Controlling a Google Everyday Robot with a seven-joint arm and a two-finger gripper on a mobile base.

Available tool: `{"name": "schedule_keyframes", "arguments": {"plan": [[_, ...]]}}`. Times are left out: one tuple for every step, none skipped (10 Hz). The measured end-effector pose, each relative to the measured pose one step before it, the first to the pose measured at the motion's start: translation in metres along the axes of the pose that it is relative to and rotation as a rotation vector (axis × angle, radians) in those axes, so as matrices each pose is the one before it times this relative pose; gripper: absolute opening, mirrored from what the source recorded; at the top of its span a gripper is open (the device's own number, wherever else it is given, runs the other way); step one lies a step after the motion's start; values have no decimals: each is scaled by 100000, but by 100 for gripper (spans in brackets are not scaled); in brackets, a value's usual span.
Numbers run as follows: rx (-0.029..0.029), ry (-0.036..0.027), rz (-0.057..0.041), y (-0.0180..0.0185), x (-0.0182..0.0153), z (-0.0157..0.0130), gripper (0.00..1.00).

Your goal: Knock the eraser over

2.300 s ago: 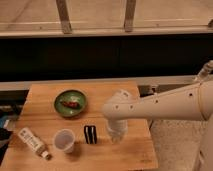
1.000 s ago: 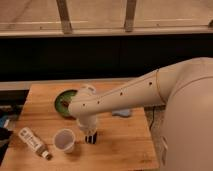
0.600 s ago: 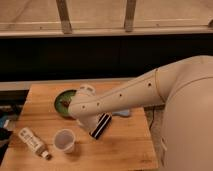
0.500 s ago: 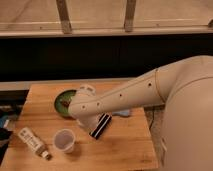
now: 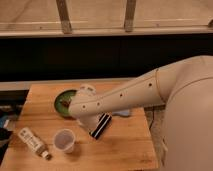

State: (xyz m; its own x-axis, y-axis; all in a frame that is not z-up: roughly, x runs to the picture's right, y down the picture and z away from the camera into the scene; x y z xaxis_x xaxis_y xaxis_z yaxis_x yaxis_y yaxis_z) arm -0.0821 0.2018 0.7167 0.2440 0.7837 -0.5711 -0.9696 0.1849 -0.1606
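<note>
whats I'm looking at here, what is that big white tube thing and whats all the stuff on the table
The white tube is a robot's arm, reaching in from the right over a wooden table. There is one picture, taken from above, looking down at the table. At the arm's end is its claw, low over the middle of the table, right by a small black eraser with white stripes, which leans at a slant. Also on the table: a clear plastic cup, a white bottle lying down, a green plate partly behind the arm, and something pale blue peeking out under the arm.
</note>
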Motion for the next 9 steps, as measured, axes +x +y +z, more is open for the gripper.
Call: {"name": "schedule_keyframes", "arguments": {"plan": [[-8,-17,-6,2,-6,1,2],[-5,6,11,0,2,-1,12],[-1,-2,-8,3,0,-1,22],[150,36,71,5,-18,19,32],[248,-198,182,23,-34,22,40],[-5,-1357,3290,-548,-112,-349,52],[89,-946,3239,-991,-194,-242,60],[276,-1456,4532,-1839,-551,-352,70],[-1191,-2301,5820,-2063,-850,-501,78]]}}
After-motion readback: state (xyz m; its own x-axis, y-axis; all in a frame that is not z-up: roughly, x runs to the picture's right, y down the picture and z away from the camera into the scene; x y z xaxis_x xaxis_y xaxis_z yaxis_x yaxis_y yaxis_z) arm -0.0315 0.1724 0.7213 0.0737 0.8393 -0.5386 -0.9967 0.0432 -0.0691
